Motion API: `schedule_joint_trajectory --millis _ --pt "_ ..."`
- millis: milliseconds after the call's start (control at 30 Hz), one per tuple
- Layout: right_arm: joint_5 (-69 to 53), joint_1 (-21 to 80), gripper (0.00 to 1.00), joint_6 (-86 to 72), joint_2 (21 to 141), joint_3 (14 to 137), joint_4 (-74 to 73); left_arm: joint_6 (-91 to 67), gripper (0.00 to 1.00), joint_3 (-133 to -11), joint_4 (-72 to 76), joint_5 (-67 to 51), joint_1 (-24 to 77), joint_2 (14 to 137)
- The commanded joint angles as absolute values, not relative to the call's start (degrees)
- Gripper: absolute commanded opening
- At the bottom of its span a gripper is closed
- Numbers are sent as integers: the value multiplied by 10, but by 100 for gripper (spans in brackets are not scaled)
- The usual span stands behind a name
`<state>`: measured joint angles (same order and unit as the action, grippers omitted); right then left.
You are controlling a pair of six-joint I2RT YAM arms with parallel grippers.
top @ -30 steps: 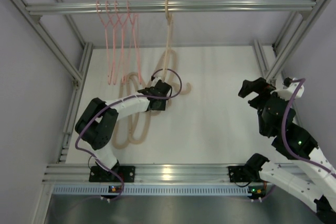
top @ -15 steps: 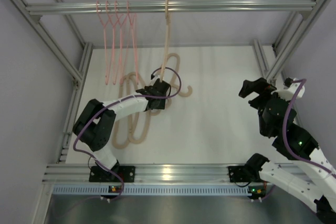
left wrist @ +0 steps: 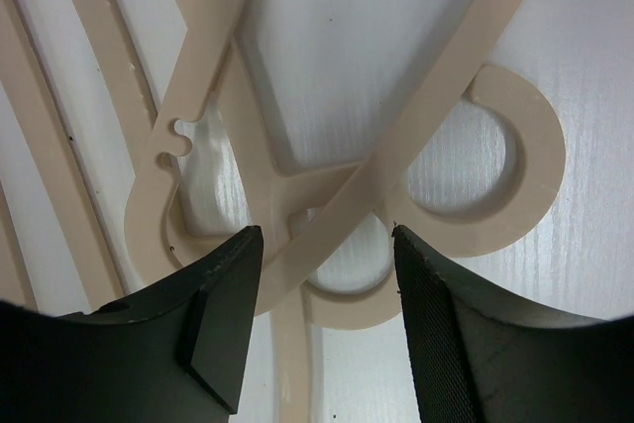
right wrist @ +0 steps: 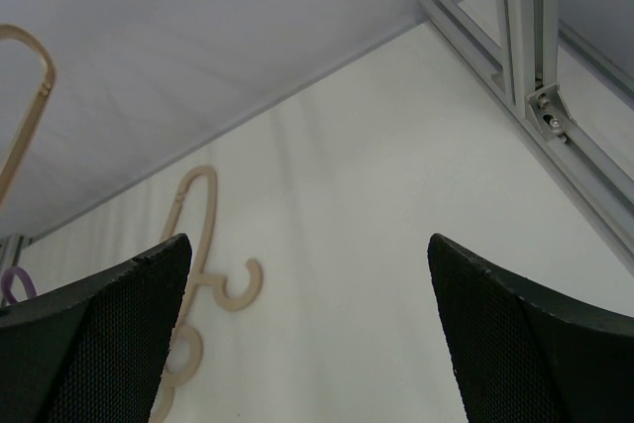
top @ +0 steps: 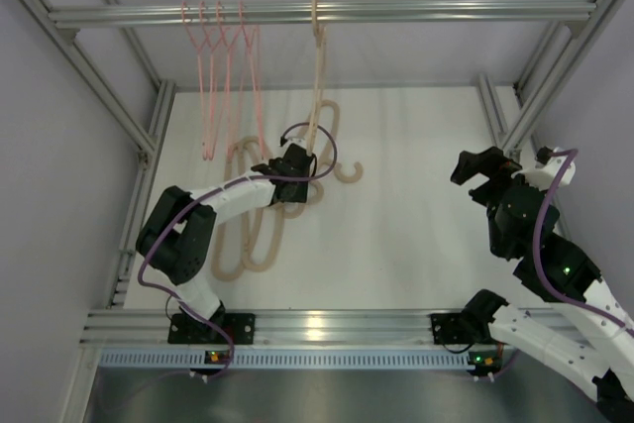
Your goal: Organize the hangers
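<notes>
— Where are the hangers?

— The pink hangers hang in a row on the silver rail at the back, on the left side. One tan hanger hangs on the same rail, just to the right of them. The other tan hangers lie in a heap on the white table, one across another.

— What is the left claw doing?

— The left claw is low over the far end of that heap, near the bottom of the hanging tan one. Its two fingers are apart (not very wide, but open). Between them is the spot where two tan hangers cross, with a round hook curling out to the right. The fingers sit one on each side of that crossing and do not squeeze it. I cannot tell if the left finger touches the plastic under it.

— And the right claw?

— The right claw is up in the air over the right side of the table, well apart from the heap. Its fingers are spread wide, with nothing between them. Its camera shows one tan hook lying far off on the table.
</notes>
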<state>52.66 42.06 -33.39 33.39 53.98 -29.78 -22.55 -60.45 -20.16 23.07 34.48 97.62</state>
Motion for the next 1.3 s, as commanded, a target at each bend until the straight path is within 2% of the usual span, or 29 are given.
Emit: schedule_joint_trajectory --millis 0,233,500,667,800,933,1267 --pt "531 407 99 -325 333 547 -294 -222 59 -621 -189 210 339 976" --pt "529 406 99 -329 331 541 -294 -229 53 -610 -189 187 340 984" --pt "528 406 100 -330 327 541 -294 -240 51 -596 -188 181 339 991" --pt "528 405 99 -330 322 539 -294 -243 42 -596 -186 161 340 988" --pt "528 405 99 -329 320 539 -295 -239 52 -596 -188 173 341 967" --pt "528 405 99 -330 322 541 -294 -229 56 -603 -189 186 339 952" --pt "528 405 99 -327 317 542 -294 -225 55 -615 -202 198 338 973"
